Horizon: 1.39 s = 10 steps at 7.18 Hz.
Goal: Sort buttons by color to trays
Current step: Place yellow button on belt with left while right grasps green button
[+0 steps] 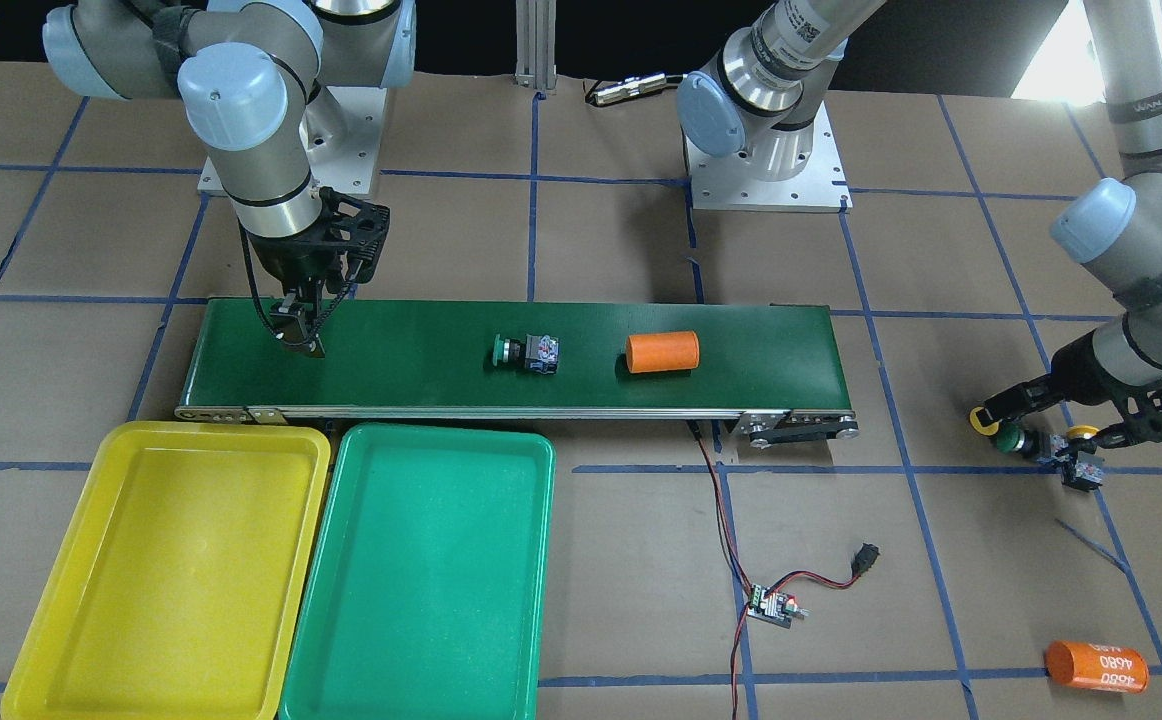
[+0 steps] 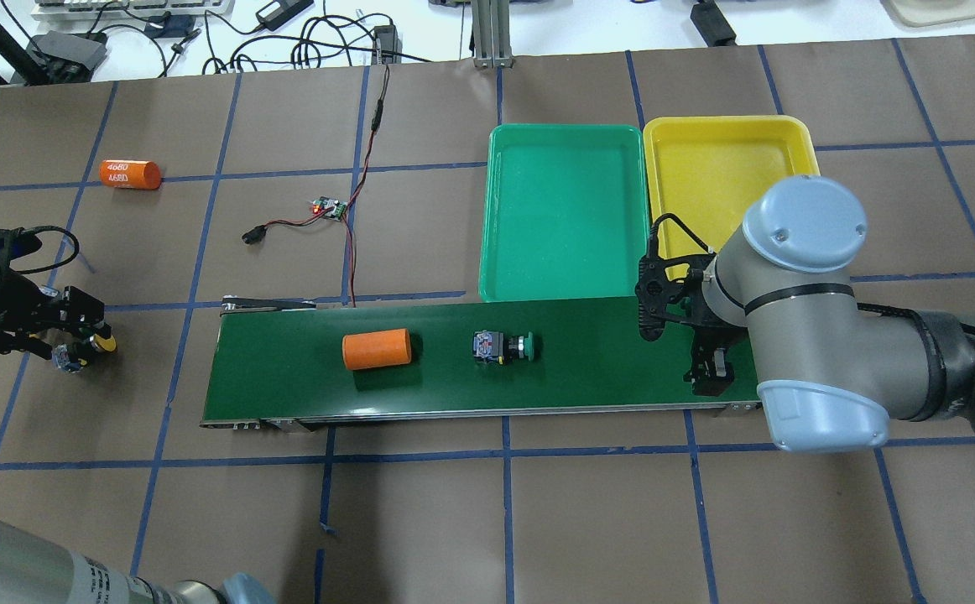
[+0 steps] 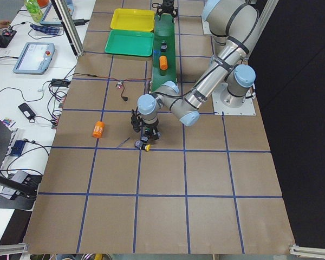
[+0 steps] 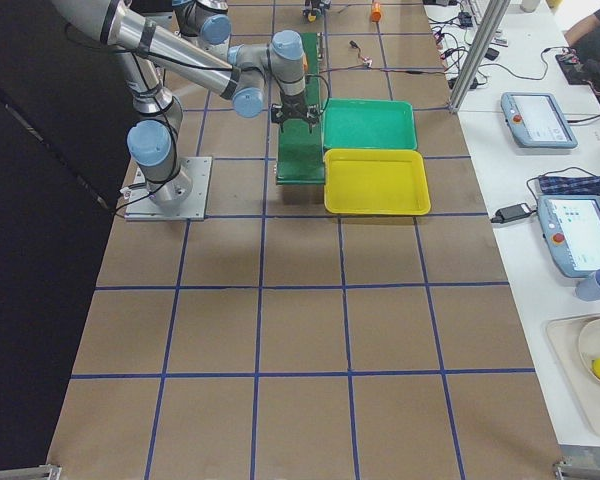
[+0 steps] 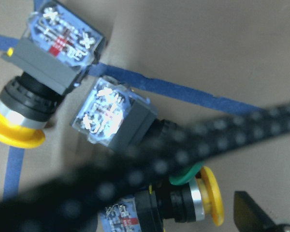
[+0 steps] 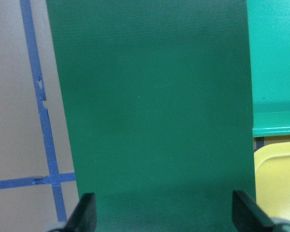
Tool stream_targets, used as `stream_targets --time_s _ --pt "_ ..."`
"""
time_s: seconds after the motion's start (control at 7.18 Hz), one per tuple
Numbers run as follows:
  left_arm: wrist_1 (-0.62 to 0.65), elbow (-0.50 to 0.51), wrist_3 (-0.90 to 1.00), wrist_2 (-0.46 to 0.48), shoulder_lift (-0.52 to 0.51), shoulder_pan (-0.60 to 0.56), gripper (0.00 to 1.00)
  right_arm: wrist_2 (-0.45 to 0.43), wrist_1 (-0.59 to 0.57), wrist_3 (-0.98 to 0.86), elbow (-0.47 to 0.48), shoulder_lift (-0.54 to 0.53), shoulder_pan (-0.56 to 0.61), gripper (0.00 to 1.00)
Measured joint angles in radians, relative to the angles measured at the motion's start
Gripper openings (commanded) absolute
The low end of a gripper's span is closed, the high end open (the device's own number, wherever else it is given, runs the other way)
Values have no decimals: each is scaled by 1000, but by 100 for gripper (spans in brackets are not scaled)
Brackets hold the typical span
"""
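Note:
One green-capped button lies on its side mid-belt, also in the overhead view. Three more buttons cluster on the paper off the belt's end: a yellow one, a green one and another yellow one. My left gripper hangs open low over this cluster, holding nothing; one fingertip shows beside the lower yellow cap. My right gripper is open and empty just above the belt's end by the trays, fingertips wide apart. The yellow tray and green tray hold nothing.
The long dark-green conveyor also carries an orange cylinder. Another orange cylinder lies on the paper. A small circuit board with red-black wires lies in front of the belt. A blurred black cable crosses the left wrist view.

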Motion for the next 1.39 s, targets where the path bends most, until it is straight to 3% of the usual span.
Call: stream_targets --time_s 0.56,0.7,0.84,0.98,1.11,1.39 --pt "0 -1 0 28 -1 0 99 -8 -1 -6 5 1 0 100" --pt "0 -5 0 29 -3 0 76 -10 0 -5 6 1 0 100" --pt "0 -9 1 29 -4 0 60 -8 3 -7 7 1 0 100" --pt "0 -8 6 29 -2 0 28 -5 7 -9 7 2 0 100" --pt "1 -8 19 30 5 0 16 -3 10 -10 8 6 0 100" --pt "-22 -4 43 28 42 -12 10 -5 8 -9 8 43 0 100"
